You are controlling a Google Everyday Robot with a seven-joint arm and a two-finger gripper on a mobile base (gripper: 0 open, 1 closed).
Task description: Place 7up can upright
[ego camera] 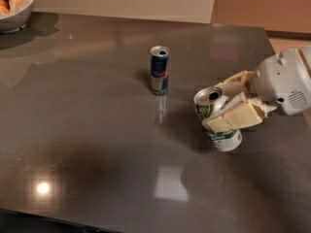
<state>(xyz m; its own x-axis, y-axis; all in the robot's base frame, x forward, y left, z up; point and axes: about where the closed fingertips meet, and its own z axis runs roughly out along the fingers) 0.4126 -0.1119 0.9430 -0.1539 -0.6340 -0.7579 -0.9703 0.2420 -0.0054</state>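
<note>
Claw (217,108) is clamped around the 7up can (224,139), which leans, base at the surface (87,130). Risk: if released at this tilt, it topples and rolls.

Arm end with gripper (217,107), at the right side of the view.

Wrist housing (282,79): smooth, rounded white moulded shell with a patch of fine vent perforations (297,99) on its lower face and one small dark dot beside the patch. Fingers (236,117): two flat, blocky cream-coloured members with angled edges, yellower and duller than the shell.
</note>
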